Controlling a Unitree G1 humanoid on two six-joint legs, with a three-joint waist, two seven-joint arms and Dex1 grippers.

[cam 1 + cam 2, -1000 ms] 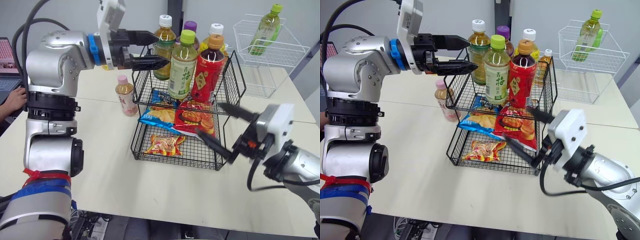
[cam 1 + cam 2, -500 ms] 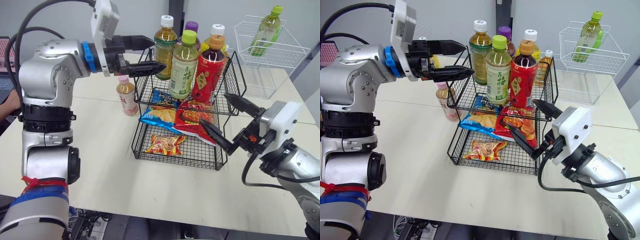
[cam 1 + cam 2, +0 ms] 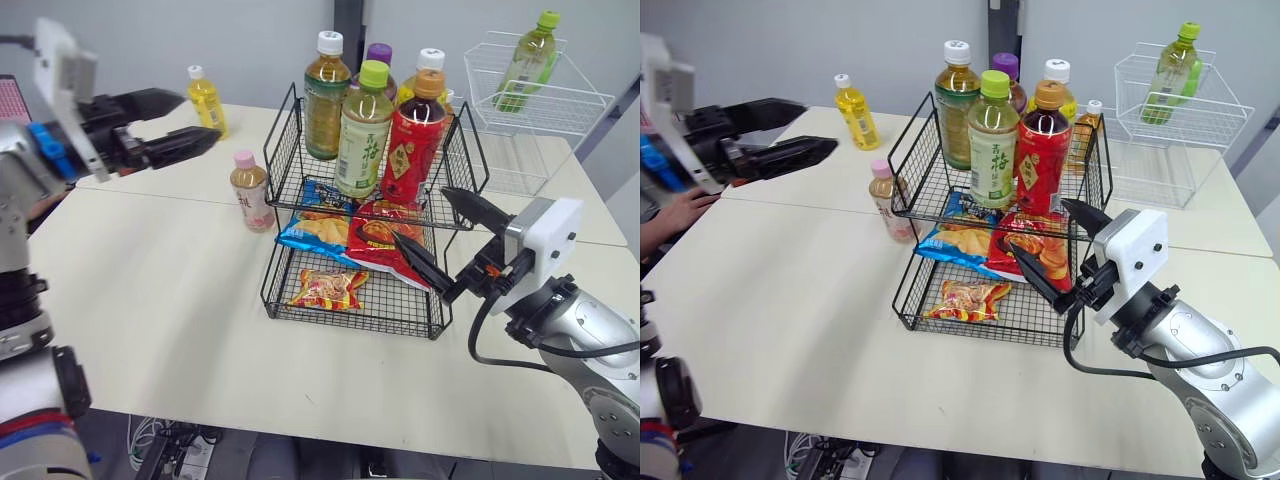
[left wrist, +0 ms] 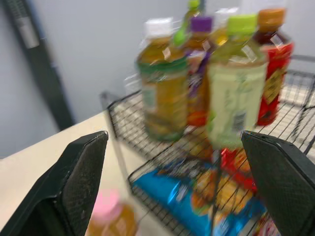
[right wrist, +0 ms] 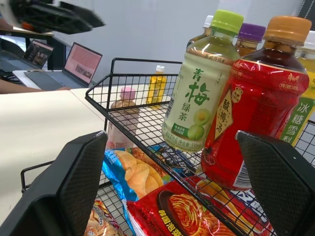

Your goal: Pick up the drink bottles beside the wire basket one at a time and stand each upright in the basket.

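Note:
A black two-tier wire basket (image 3: pixel 290 150) stands mid-table, with several drink bottles upright in its top tier, among them an amber one (image 3: pixel 328 95), a green-capped one (image 3: pixel 365 130) and a red one (image 3: pixel 415 135). Left of the basket a small pink-capped bottle (image 3: pixel 250 190) stands on the table. Farther back left stands a yellow bottle (image 3: pixel 207 100). My left gripper (image 3: pixel 200 117) is open and empty, well left of the basket near the yellow bottle. My right gripper (image 3: pixel 420 213) is open and empty at the basket's right front corner.
Snack bags (image 3: pixel 328 288) lie in the basket's lower tier. A white wire basket (image 3: pixel 560 105) at the back right holds a green bottle (image 3: pixel 528 60). A person's hand (image 3: pixel 675 215) rests at the table's left edge. A laptop (image 5: pixel 78 64) sits beyond it.
My left arm has drawn back to the left, away from the basket's top tier, still empty, which uncovers the yellow bottle. The right gripper has barely shifted.

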